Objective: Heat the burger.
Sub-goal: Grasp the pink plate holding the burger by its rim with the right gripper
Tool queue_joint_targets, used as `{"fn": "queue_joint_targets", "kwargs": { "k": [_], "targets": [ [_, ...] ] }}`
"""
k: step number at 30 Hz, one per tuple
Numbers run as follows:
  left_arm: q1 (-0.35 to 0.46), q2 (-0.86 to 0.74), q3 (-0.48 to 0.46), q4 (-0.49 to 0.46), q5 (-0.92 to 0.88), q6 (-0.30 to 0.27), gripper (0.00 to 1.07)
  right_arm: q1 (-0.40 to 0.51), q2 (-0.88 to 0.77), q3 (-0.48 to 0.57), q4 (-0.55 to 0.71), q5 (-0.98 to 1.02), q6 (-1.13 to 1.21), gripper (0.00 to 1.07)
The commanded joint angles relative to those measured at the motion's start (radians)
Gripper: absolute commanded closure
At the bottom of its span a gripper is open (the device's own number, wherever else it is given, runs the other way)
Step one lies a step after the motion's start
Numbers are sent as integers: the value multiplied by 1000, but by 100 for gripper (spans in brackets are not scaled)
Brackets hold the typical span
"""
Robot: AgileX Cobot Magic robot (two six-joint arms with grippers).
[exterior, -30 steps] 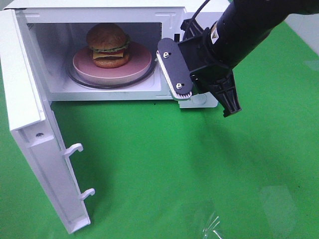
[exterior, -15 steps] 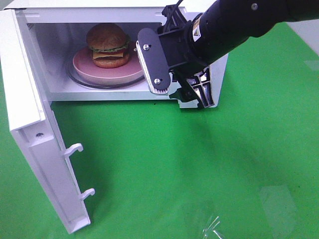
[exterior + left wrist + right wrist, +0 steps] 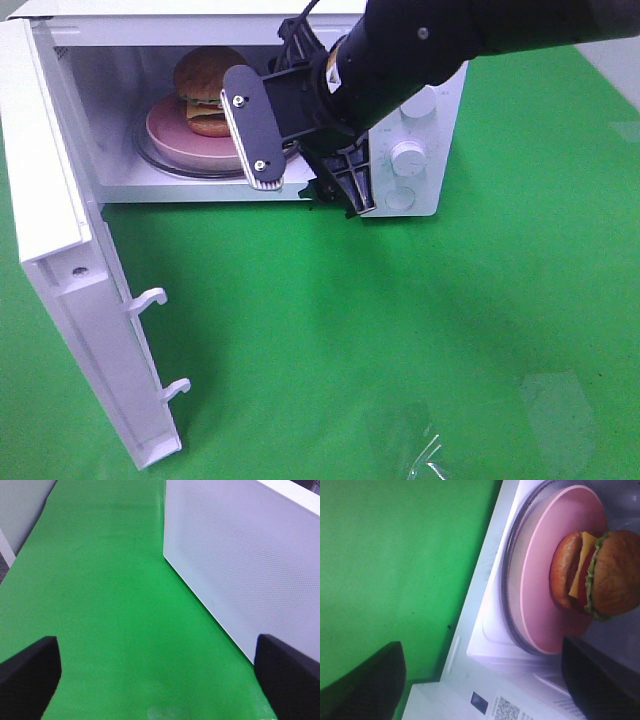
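Right tool (image 3: 310,195) moved left, fronting the burger (image 3: 203,78).

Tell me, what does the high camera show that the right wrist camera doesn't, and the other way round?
Only the high view shows the swung-open door with its two hooks, the white knobs and the robot's black arm in front of the opening. Only the right wrist view shows a printed code sticker on the white casing. Both show the burger sitting on the pink plate inside, and the green cloth.
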Motion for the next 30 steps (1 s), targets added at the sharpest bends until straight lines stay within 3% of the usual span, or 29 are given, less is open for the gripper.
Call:
{"fn": "queue_joint_targets", "kwargs": {
  "k": [1, 30],
  "targets": [
    [4, -21, 3, -5, -7, -2, 9, 11, 62, -62, -8, 2, 15, 25],
    [4, -21, 3, -5, -7, -2, 9, -27, 329, -332, 9, 26, 41, 27]
  ]
}}
